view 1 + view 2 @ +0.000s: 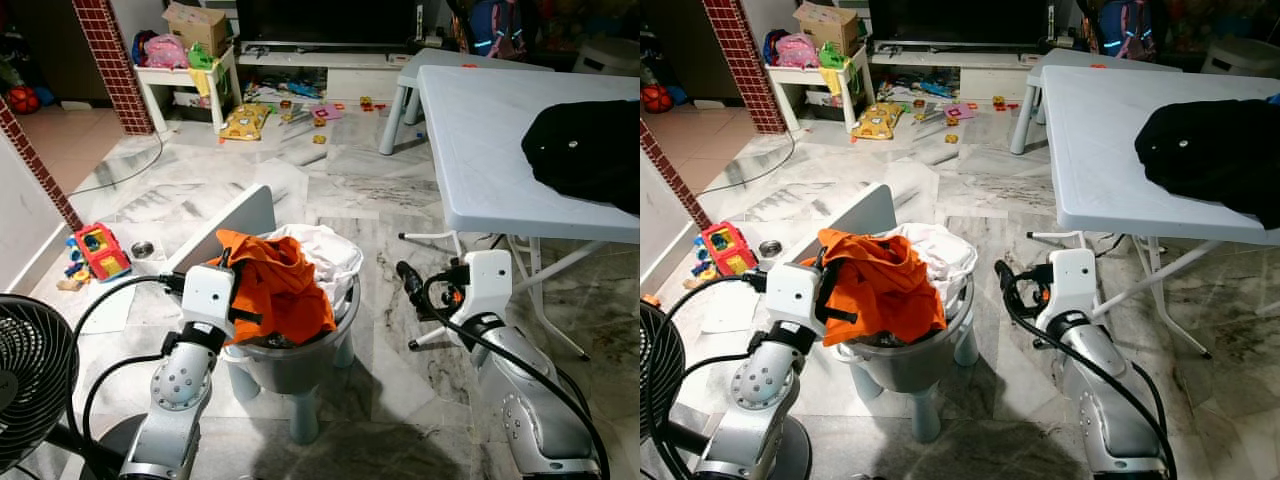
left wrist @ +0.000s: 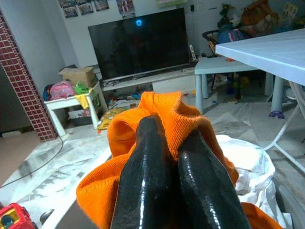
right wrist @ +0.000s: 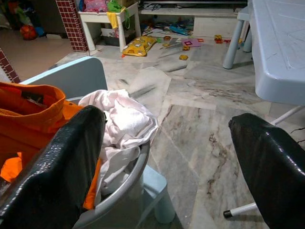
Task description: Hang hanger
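The big white table [image 1: 480, 150] stands on the right, and a black cloth [image 1: 585, 150] lies on its far right side. On a small chair beside the table sits a grey basket [image 1: 300, 365] full of clothes. An orange shirt [image 1: 280, 285] lies on top, next to a white cloth [image 1: 325, 250]. The left gripper [image 2: 169, 157] has its jaws clenched on the orange shirt. The right gripper [image 3: 167, 157] hangs just beside the basket, jaws spread wide with nothing in them.
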`<state>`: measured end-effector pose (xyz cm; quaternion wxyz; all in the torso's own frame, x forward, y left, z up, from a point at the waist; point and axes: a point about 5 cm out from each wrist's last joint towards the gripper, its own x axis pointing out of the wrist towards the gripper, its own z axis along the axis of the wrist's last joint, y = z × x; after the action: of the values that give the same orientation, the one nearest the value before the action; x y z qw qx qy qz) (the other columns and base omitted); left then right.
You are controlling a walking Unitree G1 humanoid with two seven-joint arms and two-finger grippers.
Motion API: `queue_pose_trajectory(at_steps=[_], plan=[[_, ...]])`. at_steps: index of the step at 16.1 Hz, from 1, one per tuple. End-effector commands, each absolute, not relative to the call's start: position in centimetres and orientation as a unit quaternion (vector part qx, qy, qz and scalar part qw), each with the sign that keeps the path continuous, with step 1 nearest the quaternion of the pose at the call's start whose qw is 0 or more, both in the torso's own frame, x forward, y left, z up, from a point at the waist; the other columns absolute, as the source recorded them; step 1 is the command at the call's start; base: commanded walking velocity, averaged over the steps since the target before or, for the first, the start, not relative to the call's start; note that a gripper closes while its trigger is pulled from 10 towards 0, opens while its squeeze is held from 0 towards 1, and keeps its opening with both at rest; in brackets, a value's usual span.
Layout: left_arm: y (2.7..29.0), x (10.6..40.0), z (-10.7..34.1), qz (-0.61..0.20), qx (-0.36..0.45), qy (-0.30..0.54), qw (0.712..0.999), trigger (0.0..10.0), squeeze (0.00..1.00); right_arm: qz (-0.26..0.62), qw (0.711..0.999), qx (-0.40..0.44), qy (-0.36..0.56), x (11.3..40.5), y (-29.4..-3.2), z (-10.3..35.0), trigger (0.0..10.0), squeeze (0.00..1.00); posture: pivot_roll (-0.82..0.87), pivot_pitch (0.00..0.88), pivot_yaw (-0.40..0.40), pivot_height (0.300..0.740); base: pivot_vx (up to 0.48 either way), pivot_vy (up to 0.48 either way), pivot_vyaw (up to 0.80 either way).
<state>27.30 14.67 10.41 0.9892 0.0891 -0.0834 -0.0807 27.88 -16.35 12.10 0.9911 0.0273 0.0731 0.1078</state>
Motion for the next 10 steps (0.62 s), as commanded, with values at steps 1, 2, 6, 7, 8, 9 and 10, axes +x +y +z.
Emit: queue_pose_trajectory(at_steps=[1,2,6,7,8,9,10], plan=[[14.6,27.5,11.1,-0.085,0.09,-0.096,0.988,0.0,0.0,0.101,0.992,0.027,0.067,28.1,-16.5,12.3,10.0,0.0,-0.12,0.0,0.017,0.74,0.0,0.0,0.0],[14.6,27.5,11.1,-0.085,0.09,-0.096,0.988,0.0,0.0,0.101,0.992,0.027,0.067,28.1,-16.5,12.3,10.0,0.0,-0.12,0.0,0.017,0.74,0.0,0.0,0.0],[14.4,27.0,11.3,-0.088,0.088,-0.085,0.989,0.0,0.0,0.088,0.994,0.029,0.059,28.3,-16.7,12.2,10.0,0.0,-0.12,0.0,0.02,0.74,0.0,0.0,0.0],[12.8,28.0,10.8,-0.098,0.047,-0.066,0.992,2.1,0.0,0.051,0.998,0.013,0.04,29.2,-18.6,12.3,10.0,0.0,-0.18,0.0,0.051,0.74,0.0,0.0,0.0],[12.1,28.5,10.6,-0.102,0.031,-0.06,0.992,1.4,0.0,0.035,0.999,0.003,0.029,29.5,-19.5,12.6,10.0,0.0,-0.18,0.0,0.052,0.74,0.0,0.0,0.0],[12.1,28.6,10.6,-0.102,0.034,-0.062,0.992,0.2,0.0,0.032,0.999,-0.005,0.019,29.6,-19.8,12.9,10.0,0.0,-0.19,0.0,0.057,0.74,0.0,0.0,0.0],[12.1,28.7,10.6,-0.102,0.034,-0.062,0.992,0.0,0.0,0.032,0.999,-0.011,0.012,29.6,-19.9,13.1,10.0,0.0,-0.19,0.0,0.058,0.74,0.0,0.0,0.0]])
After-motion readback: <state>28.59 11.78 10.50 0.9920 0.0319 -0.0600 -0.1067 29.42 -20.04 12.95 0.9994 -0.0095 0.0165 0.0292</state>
